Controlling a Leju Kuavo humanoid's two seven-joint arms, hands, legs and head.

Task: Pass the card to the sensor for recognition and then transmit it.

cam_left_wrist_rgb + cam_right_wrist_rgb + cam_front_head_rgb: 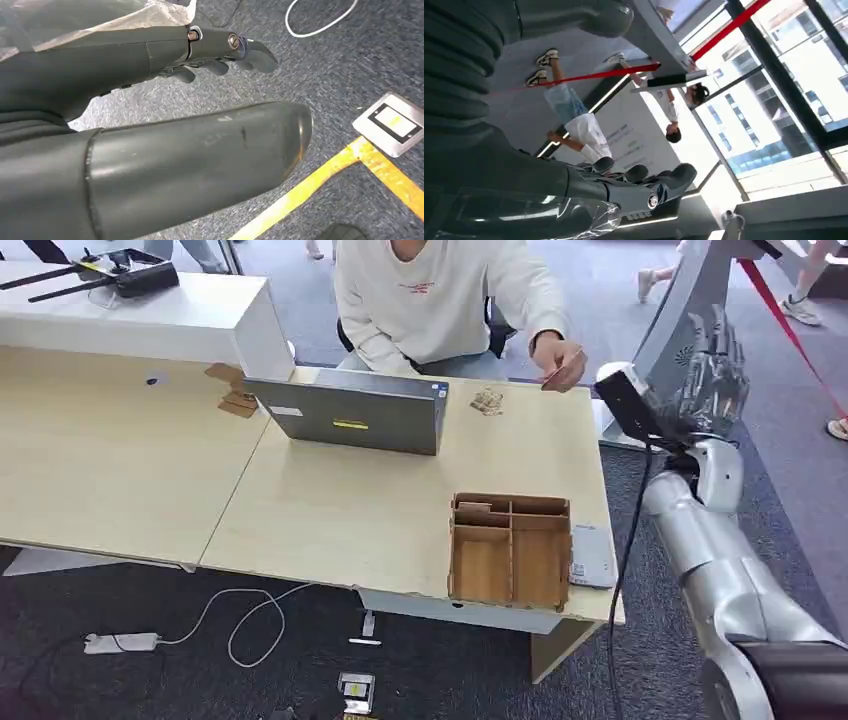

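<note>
The right hand (712,375) is raised upright beyond the far right corner of the desk (330,510), fingers spread and pointing up, with nothing in them. Across that same corner a seated person in a white top reaches out a hand (560,365) that pinches the card (550,377), a small tan sliver held just above the desk's far edge and a little apart from the robot's palm. On the desk, a grey laptop (350,412) stands open facing the person, a wooden divided tray (510,548) sits near the front right edge, and a flat white sensor pad (591,555) lies touching the tray's right side. A small tangle of something pale (487,401) rests between the laptop and the person's hand; I can't tell what it is.

From the left wrist, the left hand (220,50) hangs over blue-grey carpet, thick thumb in front, darker fingers extended beyond it and holding nothing. A yellow floor stripe (350,165), a metal floor box (392,122) and a loop of white cable (320,25) lie on the carpet, the cable running under the desk's front edge.

From the right wrist, the right hand (644,185) shows its fingers extended and bare against bright windows, with a red strap (599,75) and people standing far from the desk
</note>
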